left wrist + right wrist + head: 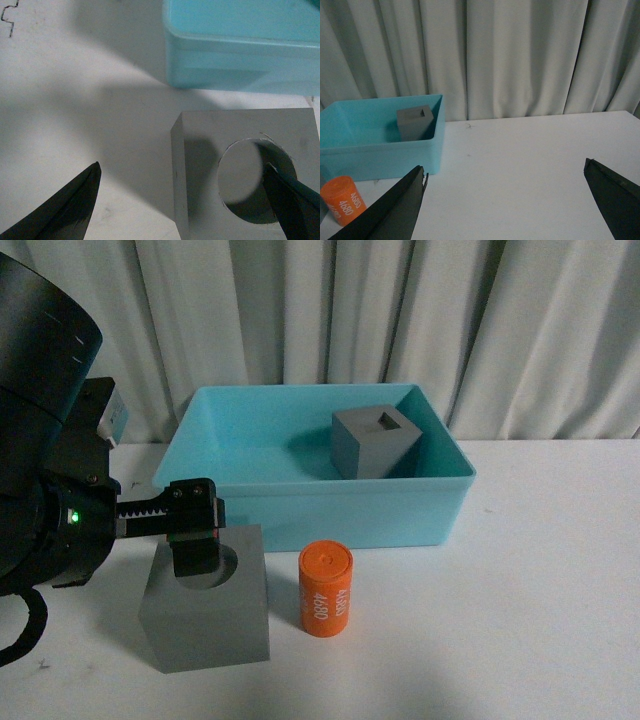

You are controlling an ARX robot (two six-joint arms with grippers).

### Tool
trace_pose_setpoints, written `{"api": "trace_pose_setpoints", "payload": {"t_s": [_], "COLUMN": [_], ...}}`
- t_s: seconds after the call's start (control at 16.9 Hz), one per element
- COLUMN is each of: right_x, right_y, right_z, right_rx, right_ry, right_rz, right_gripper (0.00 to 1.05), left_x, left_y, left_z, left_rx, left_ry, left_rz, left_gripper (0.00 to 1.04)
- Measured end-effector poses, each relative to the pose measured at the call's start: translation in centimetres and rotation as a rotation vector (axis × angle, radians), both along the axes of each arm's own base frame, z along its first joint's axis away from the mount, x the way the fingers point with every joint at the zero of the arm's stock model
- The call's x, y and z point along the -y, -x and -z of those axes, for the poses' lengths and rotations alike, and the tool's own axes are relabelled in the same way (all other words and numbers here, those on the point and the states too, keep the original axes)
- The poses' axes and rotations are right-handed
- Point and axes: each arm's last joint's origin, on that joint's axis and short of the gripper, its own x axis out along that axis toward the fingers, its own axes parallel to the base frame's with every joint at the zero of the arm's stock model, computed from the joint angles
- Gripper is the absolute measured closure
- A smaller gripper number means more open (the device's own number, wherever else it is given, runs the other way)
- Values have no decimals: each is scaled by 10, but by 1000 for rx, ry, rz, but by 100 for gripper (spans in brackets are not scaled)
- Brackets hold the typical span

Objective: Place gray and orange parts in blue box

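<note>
Left gripper (195, 548) spread wide, pinching nothing, hanging low over the gray cube with round recess (205, 605). From the left wrist view: one finger (292, 200) over the round hole, the other finger (65, 210) off the cube's side above bare table (75, 100); can't tell whether either touches the cube. Right gripper (505, 166) also spread, empty, over open table, well apart from all parts; out of the front view. Gray cube with round recess sitting flat on the table, just in front of the blue box (300, 502), outside it, near its front left corner. Orange cylinder (326, 590) upright on the table, just beside that cube on the robot's right, small gap between, not touching; also in front of the box and outside it. White digits down its side, reading 4680. Gray cube with rectangular recess (375, 443) already inside the blue box, in the rear right area, opening on top. Nothing else in the box. Box square to the robot at mid-table, long side facing forward. White tabletop all round, pale pleated curtain (350, 310) closing off the back.
</note>
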Motion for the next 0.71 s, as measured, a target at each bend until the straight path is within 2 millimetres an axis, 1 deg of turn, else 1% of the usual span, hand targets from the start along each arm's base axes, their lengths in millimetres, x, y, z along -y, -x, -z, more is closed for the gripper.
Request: {"api": "trace_pose_setpoints", "payload": {"t_s": [0.24,0.47,0.53,0.71], "right_x": [0,0,0,0], "right_y": [0,0,0,0], "right_z": [0,0,0,0], "right_rx": [0,0,0,0], "right_ry": [0,0,0,0], "right_rz": [0,0,0,0], "right_gripper": [6,6,6,6], "left_x": [3,6,8,10], "left_y": [0,-1,-2,-8], "left_z": [3,14,22,26], "left_rx": [-3,-21,-38,-39], "left_ry": [3,-19,-40,-54], "left_rz": [13,39,59,74], "left_gripper": [7,7,7,7]}}
